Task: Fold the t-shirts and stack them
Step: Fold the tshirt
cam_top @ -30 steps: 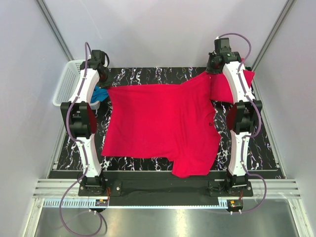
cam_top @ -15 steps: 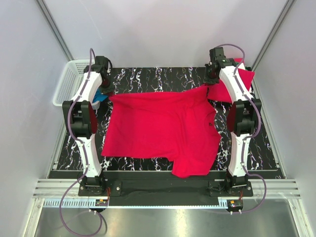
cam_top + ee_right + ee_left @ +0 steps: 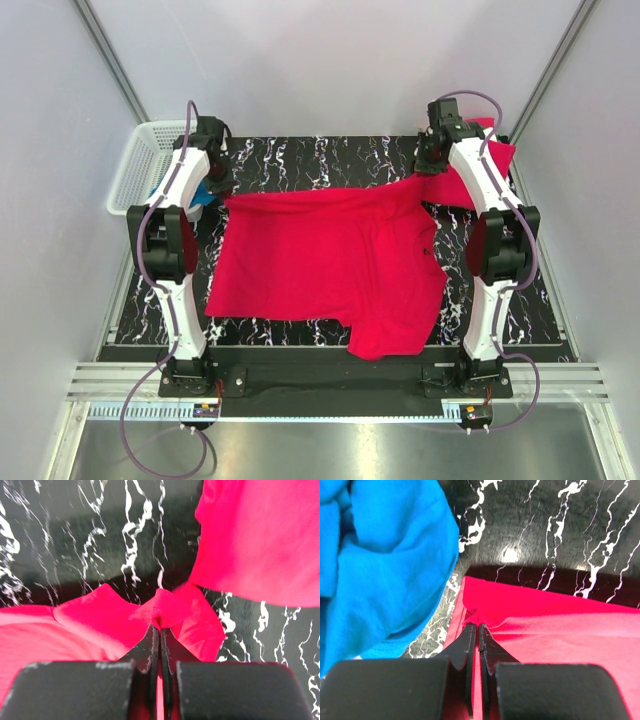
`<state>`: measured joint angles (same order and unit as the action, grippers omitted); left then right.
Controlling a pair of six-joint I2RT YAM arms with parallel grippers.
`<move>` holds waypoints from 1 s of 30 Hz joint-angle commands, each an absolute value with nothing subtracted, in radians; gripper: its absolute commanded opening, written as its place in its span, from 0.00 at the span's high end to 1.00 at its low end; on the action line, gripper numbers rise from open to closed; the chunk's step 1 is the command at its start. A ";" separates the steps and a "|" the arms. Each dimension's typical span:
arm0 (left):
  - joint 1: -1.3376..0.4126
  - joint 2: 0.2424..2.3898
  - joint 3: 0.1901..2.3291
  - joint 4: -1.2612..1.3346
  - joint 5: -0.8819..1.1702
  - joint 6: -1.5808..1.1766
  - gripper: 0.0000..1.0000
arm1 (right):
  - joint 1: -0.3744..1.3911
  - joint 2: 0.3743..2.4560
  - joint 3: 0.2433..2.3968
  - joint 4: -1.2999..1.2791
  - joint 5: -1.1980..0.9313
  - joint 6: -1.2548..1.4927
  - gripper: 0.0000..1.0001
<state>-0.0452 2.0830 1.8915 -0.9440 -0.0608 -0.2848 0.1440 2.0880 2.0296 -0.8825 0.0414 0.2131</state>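
A bright red t-shirt point(image 3: 330, 260) lies spread over the black marbled table, one sleeve hanging toward the near edge. My left gripper point(image 3: 222, 190) is shut on its far left edge; the left wrist view shows the pinched red cloth point(image 3: 535, 635) at my left gripper point(image 3: 474, 625). My right gripper point(image 3: 422, 176) is shut on the far right edge, where red cloth point(image 3: 100, 620) bunches at my right gripper point(image 3: 160, 626). The far edge is lifted a little off the table. Another red t-shirt point(image 3: 480, 170) lies at the far right under the right arm, also in the right wrist view point(image 3: 265, 540).
A white plastic basket point(image 3: 140, 165) stands at the far left, on the table. A blue cloth point(image 3: 203, 190) hangs over its rim, filling the left of the left wrist view point(image 3: 375, 565). The black marbled table point(image 3: 320, 155) is bare along the back. Grey walls enclose the cell.
Both grippers have drawn the shirt's far edge toward the near side and lower. The lifted far right sleeve has come down, and the far edge now runs straighter.
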 commanded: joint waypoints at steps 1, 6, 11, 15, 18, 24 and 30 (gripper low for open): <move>-0.054 2.005 1.868 -0.934 -0.043 -0.262 1.00 | 0.160 1.993 1.985 -0.857 0.046 0.213 1.00; -0.072 1.980 1.821 -0.937 -0.043 -0.256 1.00 | 0.164 1.953 1.941 -0.856 0.048 0.215 1.00; -0.086 1.959 1.780 -0.940 -0.072 -0.253 1.00 | 0.172 1.913 1.884 -0.859 0.054 0.235 1.00; -0.089 1.937 1.753 -0.943 -0.098 -0.264 1.00 | 0.179 1.879 1.827 -0.865 0.057 0.250 1.00; -0.089 1.921 1.738 -0.943 -0.123 -0.275 1.00 | 0.190 1.858 1.776 -0.870 0.058 0.256 1.00; -0.089 1.908 1.735 -0.945 -0.149 -0.298 1.00 | 0.201 1.827 1.712 -0.873 0.040 0.275 1.00; -0.089 1.902 1.720 -0.977 -0.178 -0.307 1.00 | 0.207 1.806 1.690 -0.887 0.043 0.284 1.00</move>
